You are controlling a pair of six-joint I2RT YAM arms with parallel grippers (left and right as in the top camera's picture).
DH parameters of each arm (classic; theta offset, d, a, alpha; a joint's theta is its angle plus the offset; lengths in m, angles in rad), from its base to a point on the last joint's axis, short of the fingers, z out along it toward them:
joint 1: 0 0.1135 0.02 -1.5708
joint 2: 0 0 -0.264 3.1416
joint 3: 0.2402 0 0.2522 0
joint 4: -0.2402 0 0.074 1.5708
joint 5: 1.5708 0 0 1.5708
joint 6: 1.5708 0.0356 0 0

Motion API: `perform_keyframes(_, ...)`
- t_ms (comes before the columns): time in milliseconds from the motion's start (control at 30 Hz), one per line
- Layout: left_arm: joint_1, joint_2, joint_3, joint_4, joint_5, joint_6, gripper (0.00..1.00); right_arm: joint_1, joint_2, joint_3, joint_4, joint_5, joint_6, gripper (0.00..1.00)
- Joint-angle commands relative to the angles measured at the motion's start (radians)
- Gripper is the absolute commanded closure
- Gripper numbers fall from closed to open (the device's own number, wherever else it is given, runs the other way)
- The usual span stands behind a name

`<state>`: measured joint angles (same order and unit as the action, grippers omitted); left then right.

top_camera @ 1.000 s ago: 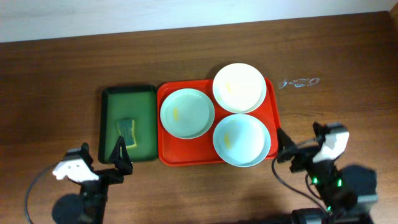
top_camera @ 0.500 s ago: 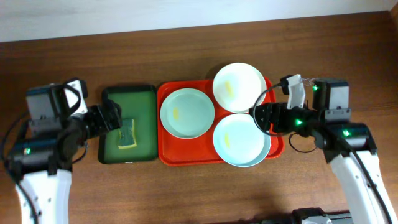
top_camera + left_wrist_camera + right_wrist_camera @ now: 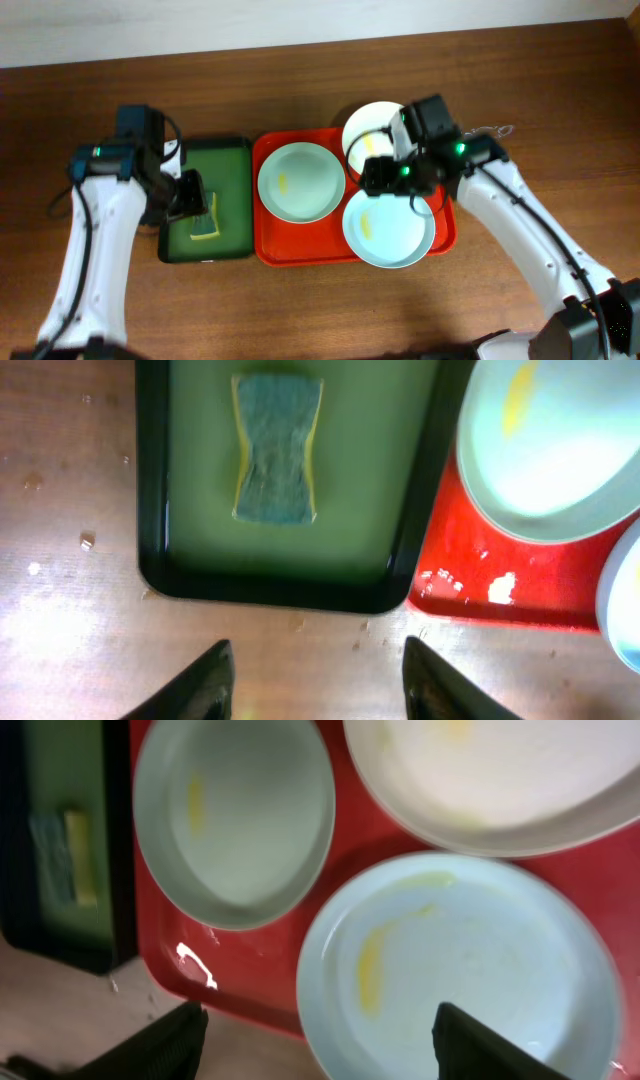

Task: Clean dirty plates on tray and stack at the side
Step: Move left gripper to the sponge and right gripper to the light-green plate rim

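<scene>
The red tray (image 3: pixel 268 245) holds three plates. A mint plate (image 3: pixel 300 182) with a yellow smear lies at its left. A second smeared mint plate (image 3: pixel 388 228) lies front right. The cream-white plate (image 3: pixel 368 132) lies back right, partly hidden by my right arm. My right gripper (image 3: pixel 378 177) is open and empty above the tray, between the plates. In the right wrist view its fingers (image 3: pixel 330 1045) straddle the left rim of the front mint plate (image 3: pixel 460 970). My left gripper (image 3: pixel 188 195) is open and empty over the dark green tray; its fingers (image 3: pixel 320 685) show above bare table.
The dark green tray (image 3: pixel 175 150) stands left of the red tray and holds a green-and-yellow sponge (image 3: pixel 205 222), also seen in the left wrist view (image 3: pixel 275 448). Water drops (image 3: pixel 480 131) lie on the wood right of the red tray.
Both arms have moved in from the table's front edge. The left arm now reaches over the green tray and the right arm over the red tray. The plates have not moved.
</scene>
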<state>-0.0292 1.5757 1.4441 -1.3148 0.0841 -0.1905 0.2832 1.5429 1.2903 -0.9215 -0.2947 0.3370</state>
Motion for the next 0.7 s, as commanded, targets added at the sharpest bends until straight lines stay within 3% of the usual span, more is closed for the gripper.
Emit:
perform_keyframes(0, -0.032, 0.126, 0.13, -0.081, -0.037, 0.006, 0.37, 0.006, 0.042, 0.127, -0.048, 0.042, 0.008, 0.25)
perform_keyframes(100, -0.04, 0.137, 0.129, -0.07, -0.037, 0.005, 0.21, 0.006, 0.076, 0.119, -0.051, 0.041, -0.027, 0.17)
perform_keyframes(133, -0.04, 0.137, 0.129, -0.066, -0.036, 0.005, 0.18, 0.006, 0.087, 0.119, -0.046, 0.041, -0.034, 0.04)
perform_keyframes(167, -0.04, 0.137, 0.129, -0.066, -0.036, 0.005, 0.18, 0.006, 0.1, 0.118, -0.035, 0.041, -0.034, 0.01)
perform_keyframes(400, -0.04, 0.137, 0.129, -0.055, -0.036, 0.005, 0.12, 0.006, 0.153, 0.117, 0.037, 0.042, -0.033, 0.0)
perform_keyframes(467, -0.04, 0.137, 0.129, -0.052, -0.036, 0.005, 0.12, 0.006, 0.178, 0.116, 0.057, 0.046, -0.033, 0.37)
perform_keyframes(533, -0.04, 0.137, 0.129, -0.051, -0.036, 0.005, 0.12, 0.006, 0.202, 0.116, 0.075, 0.045, -0.033, 0.52)
perform_keyframes(667, -0.04, 0.137, 0.129, -0.048, -0.036, 0.005, 0.12, 0.006, 0.274, 0.116, 0.103, 0.045, -0.033, 0.49)
